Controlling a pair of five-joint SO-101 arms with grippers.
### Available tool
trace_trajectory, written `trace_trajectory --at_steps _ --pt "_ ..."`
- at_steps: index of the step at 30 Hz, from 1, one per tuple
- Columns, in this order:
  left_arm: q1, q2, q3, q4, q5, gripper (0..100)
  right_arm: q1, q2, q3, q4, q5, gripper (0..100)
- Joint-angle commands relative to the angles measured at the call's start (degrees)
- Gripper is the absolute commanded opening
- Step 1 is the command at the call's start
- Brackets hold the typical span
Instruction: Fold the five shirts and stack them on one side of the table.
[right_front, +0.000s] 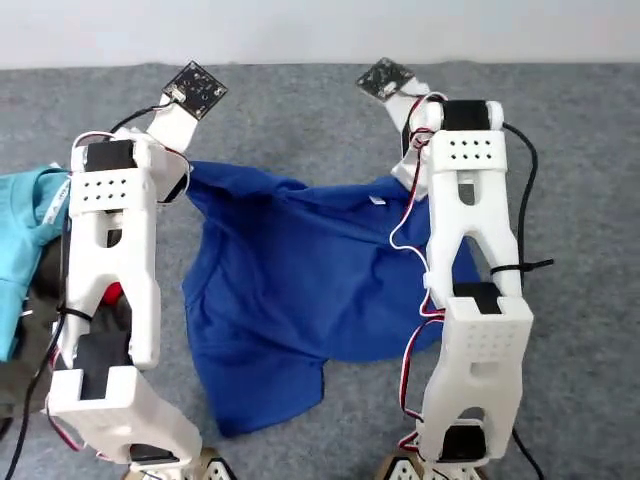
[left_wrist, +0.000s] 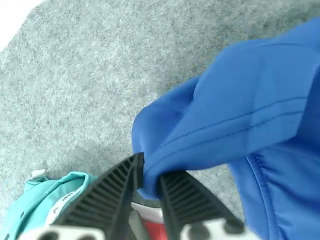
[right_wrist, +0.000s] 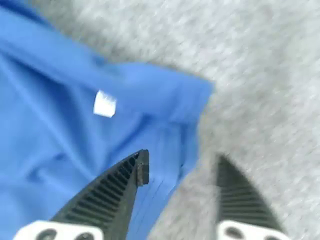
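A blue shirt (right_front: 310, 290) lies crumpled and spread across the middle of the grey table. My left gripper (left_wrist: 150, 175) is shut on a folded edge of the blue shirt (left_wrist: 240, 115) at its far left corner, and that corner is lifted a little. At the shirt's far right corner my right gripper (right_wrist: 182, 167) stands open. One of its fingers (right_wrist: 135, 175) is over the blue shirt (right_wrist: 60, 145) and the other is over bare table. A white label (right_wrist: 104, 104) shows on the cloth just ahead of it.
A teal shirt (right_front: 25, 215) lies bunched at the table's left edge, beside the left arm, with red cloth (right_front: 112, 293) and dark cloth under it. Grey table (right_front: 570, 150) lies bare to the right of the right arm and along the far side.
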Motion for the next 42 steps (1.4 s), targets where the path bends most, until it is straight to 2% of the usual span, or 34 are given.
trace_trajectory --at_steps 1,5,24,26,30,32,36,42 --pt "0.1 -3.6 -1.3 0.4 0.6 1 -0.6 1.7 -0.4 -1.9 1.6 28.2" --pt "0.1 -3.6 -1.2 0.4 0.6 1 -1.3 5.3 -0.4 -2.2 5.4 26.2" --pt "3.3 -3.5 0.0 0.2 0.6 1 -1.3 17.7 -0.4 -19.7 8.5 25.7" --pt "3.6 -3.5 1.0 0.0 0.6 1 -1.2 18.1 -0.4 -21.6 8.6 21.4" --pt "3.9 -3.5 3.0 0.0 0.6 1 -1.1 17.7 -0.4 -24.5 9.3 3.5" --pt "3.8 -3.6 3.3 0.0 0.6 1 -1.1 17.7 -1.3 -24.0 12.0 0.9" --pt "3.6 -3.9 3.3 -0.1 0.6 1 -0.8 17.7 -8.3 -19.6 12.6 1.1" --pt "3.8 -4.1 3.2 -0.1 0.5 1 -0.6 17.9 -22.9 -4.7 12.5 1.1"
